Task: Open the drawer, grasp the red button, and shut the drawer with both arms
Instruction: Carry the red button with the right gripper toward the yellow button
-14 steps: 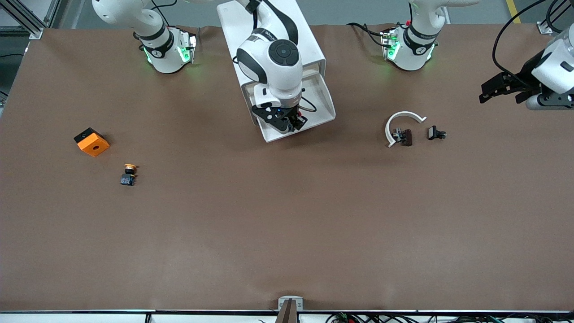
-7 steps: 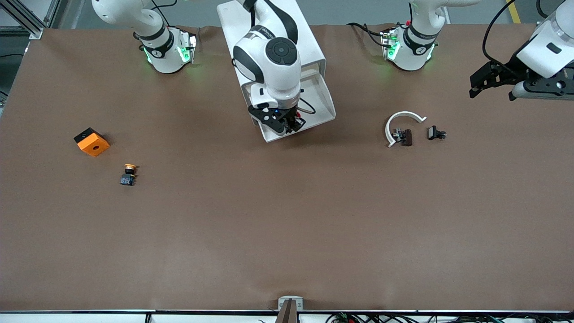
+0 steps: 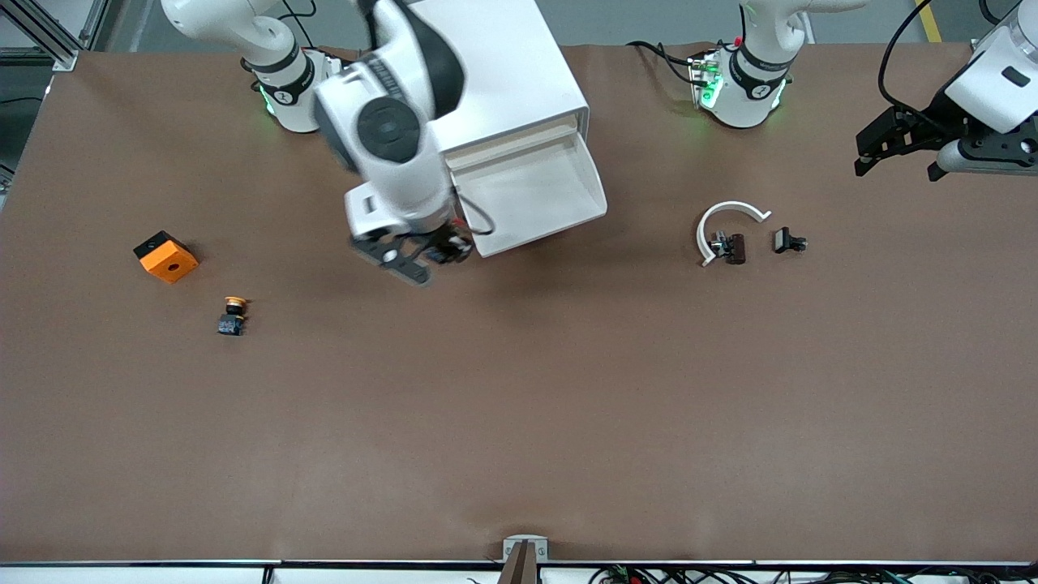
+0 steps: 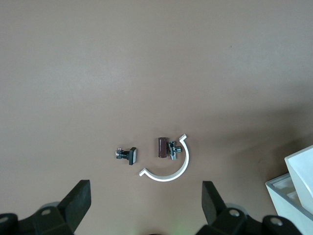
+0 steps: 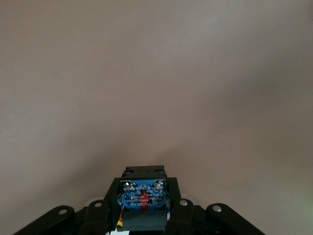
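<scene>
The drawer (image 3: 597, 193) stands pulled out of the white cabinet (image 3: 503, 73), and its tray shows nothing inside. My right gripper (image 3: 418, 258) hangs over the bare table just off the drawer's corner, toward the right arm's end. It is shut on the button (image 5: 142, 195), whose black-blue body fills the space between the fingers in the right wrist view; the cap is hidden. My left gripper (image 3: 892, 150) hangs open and holds nothing, high over the left arm's end of the table. In the left wrist view its fingers (image 4: 78, 201) stand wide apart.
An orange cube (image 3: 165, 256) and an orange-capped button (image 3: 233, 315) lie toward the right arm's end. A white curved piece (image 3: 727, 219), a brown part (image 3: 735, 248) and a small black part (image 3: 788, 241) lie between the drawer and the left gripper.
My right gripper has come out of the drawer with the button and swung toward the right arm's end. My left gripper rose and drifted a little at its end.
</scene>
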`<action>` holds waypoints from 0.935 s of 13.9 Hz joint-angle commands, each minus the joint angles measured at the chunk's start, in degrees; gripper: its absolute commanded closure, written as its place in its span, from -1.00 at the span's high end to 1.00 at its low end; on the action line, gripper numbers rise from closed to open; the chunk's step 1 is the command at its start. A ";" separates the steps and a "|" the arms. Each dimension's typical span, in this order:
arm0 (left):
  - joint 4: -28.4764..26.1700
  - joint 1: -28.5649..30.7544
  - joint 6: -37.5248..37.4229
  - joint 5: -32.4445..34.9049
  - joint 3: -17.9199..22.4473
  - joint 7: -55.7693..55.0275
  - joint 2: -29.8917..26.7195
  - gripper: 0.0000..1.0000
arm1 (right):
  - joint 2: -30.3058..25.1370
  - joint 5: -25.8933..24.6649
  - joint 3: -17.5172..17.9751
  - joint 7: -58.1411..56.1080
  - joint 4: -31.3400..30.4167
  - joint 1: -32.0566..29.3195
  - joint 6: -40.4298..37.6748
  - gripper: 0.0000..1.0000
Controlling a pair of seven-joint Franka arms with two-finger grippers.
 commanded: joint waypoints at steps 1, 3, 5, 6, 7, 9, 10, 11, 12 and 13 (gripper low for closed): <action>1.83 -0.04 -1.51 0.33 -1.04 0.12 0.67 1.00 | -1.43 0.95 0.91 -11.78 -2.13 -7.08 -0.60 -1.00; 1.83 -0.03 -1.51 0.68 -1.22 0.12 0.76 1.00 | -1.34 0.34 0.82 -19.61 -4.41 -11.47 0.80 -1.00; 1.65 0.14 -1.51 0.68 -1.22 0.04 0.85 1.00 | -1.08 0.33 0.82 -30.31 -8.62 -17.45 6.66 -1.00; 1.74 0.23 -1.86 0.68 -1.22 0.04 1.20 1.00 | -1.08 0.33 0.82 -34.98 -10.90 -19.91 9.91 -1.00; 1.74 0.32 -1.95 0.60 -1.22 0.21 1.37 1.00 | -0.99 0.33 0.82 -38.68 -13.10 -22.11 13.25 -1.00; 1.30 -0.12 -2.48 0.16 -1.31 -0.75 2.69 1.00 | -0.73 0.33 0.82 -44.75 -15.75 -25.37 18.54 -1.00; 1.21 -0.30 -2.39 0.07 -1.92 -2.32 4.00 1.00 | -0.46 0.33 0.82 -46.79 -16.54 -26.34 20.39 -1.00; 1.12 -0.21 -1.78 -0.63 -3.58 -4.34 5.32 1.00 | -0.11 0.33 0.82 -47.76 -17.33 -26.87 22.23 -1.00; 0.95 -0.21 -0.30 -1.33 -4.99 -6.27 6.90 1.00 | 0.41 0.33 0.82 -49.51 -18.47 -27.75 24.43 -1.00; 0.25 -0.21 1.81 -1.68 -7.18 -8.55 8.57 1.00 | 0.59 0.33 0.82 -51.01 -20.14 -28.19 27.15 -1.00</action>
